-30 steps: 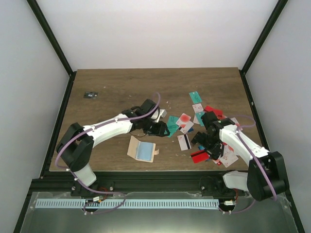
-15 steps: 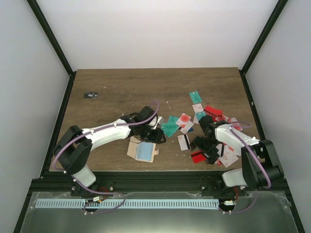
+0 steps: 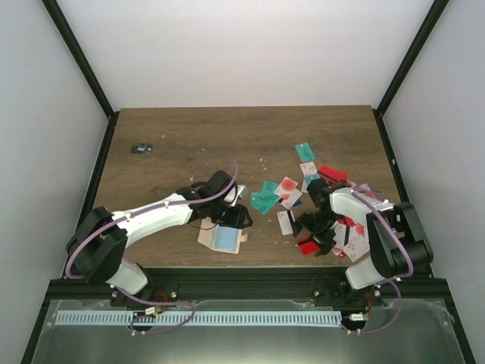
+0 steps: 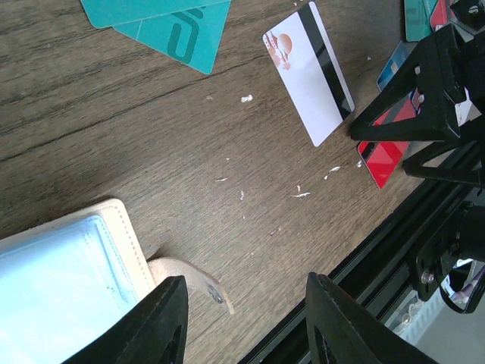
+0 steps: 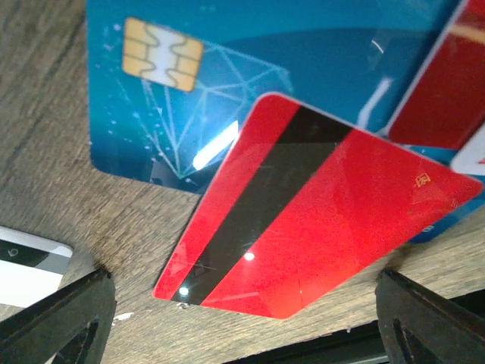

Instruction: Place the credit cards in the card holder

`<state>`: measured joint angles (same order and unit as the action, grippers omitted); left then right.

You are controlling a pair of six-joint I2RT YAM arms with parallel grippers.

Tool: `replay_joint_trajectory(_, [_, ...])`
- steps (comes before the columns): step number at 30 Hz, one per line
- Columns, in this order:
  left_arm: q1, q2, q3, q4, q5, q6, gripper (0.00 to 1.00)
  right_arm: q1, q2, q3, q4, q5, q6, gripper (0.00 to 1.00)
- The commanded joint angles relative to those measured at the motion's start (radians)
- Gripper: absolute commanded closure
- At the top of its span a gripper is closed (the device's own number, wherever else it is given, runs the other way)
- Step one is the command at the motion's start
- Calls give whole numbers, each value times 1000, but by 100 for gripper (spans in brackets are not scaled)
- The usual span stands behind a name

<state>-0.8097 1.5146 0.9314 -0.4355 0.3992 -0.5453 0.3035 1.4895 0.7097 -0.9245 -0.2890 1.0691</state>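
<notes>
The card holder lies open near the table's front edge, its pale inside up and its snap tab sticking out. My left gripper hovers over its right edge, open, nothing between the fingers. The credit cards lie scattered to the right: teal ones, a white one with a black stripe, red ones. My right gripper stands wide open low over a red card with a black stripe, which rests on a blue chip card.
A tiny dark flat object lies at the far left of the table. The black frame rail runs along the near edge just beyond the card holder and the red card. White crumbs dot the wood.
My left gripper has moved from beside the teal cards toward the near edge, over the card holder. My right gripper has shifted slightly left and lower over the red card.
</notes>
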Motion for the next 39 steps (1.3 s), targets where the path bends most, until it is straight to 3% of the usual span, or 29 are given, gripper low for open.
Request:
replay_joint_trajectory(1, [-2,-31,-18,23,-10,-4,55,7,90,-40,68,91,0,9])
replay_joint_trajectory(5, [-3,-38,-25,30,-11,-9,56,14,96,-49,76,76,-7,18])
replay_joint_trajectory(10, [-5,-55,-43,41,-8,-19,56,48,91,-70,81,63,9,38])
replay_joint_trajectory(19, [-6,-71,-63,62,-7,-39,56,256,149,-118,165,-51,63,49])
replay_joint_trajectory(29, [-9,-63,-56,64,-10,-39,56,419,211,-33,189,-104,46,48])
replay_joint_trajectory(39, [-15,-42,-33,67,4,-39,56,420,103,12,147,-58,-23,15])
